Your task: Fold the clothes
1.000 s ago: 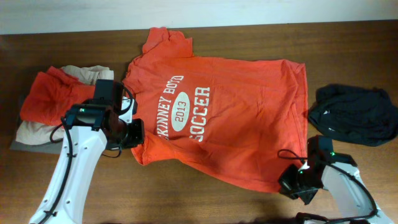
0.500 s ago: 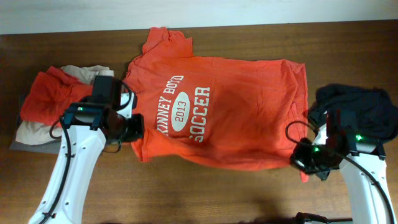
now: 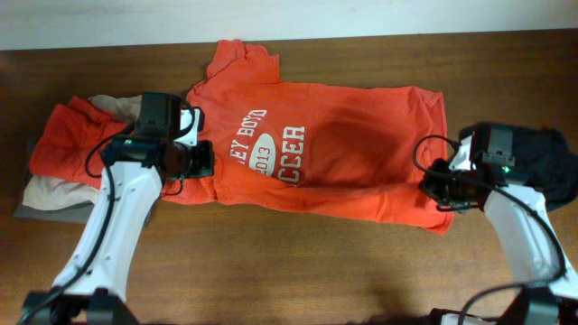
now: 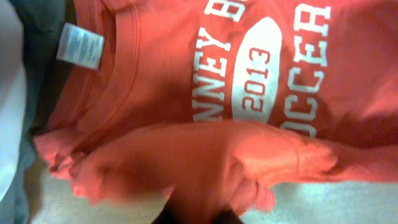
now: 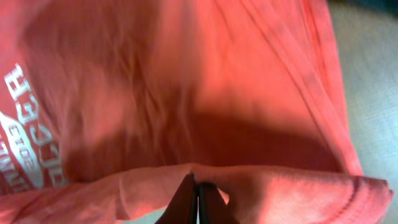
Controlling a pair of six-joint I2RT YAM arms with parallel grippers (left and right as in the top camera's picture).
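Observation:
The clothes in hand are an orange-red T-shirt point(image 3: 343, 144) lying flat across the table, white lettering "2013" and "SOCCER" point(image 3: 266, 149) facing up. Its near edge is lifted and folded back over the body. My left gripper point(image 3: 206, 162) is shut on the sleeve-side fold, with orange cloth bunched over the fingers point(image 4: 198, 214) in the left wrist view. A white neck label point(image 4: 81, 46) shows by the collar. My right gripper point(image 3: 435, 185) is shut on the hem fold point(image 5: 197, 186) at the shirt's right end.
At the left edge, a pile holds another orange garment point(image 3: 68, 135) over beige cloth point(image 3: 50, 191) on a grey mat. A dark garment point(image 3: 542, 167) lies at the right, behind my right arm. Brown wooden table point(image 3: 289, 271) stretches along the front.
Both grippers have moved from the front of the table toward the back, carrying the shirt's near edge up and over its body. The fold now covers the start of the lettering.

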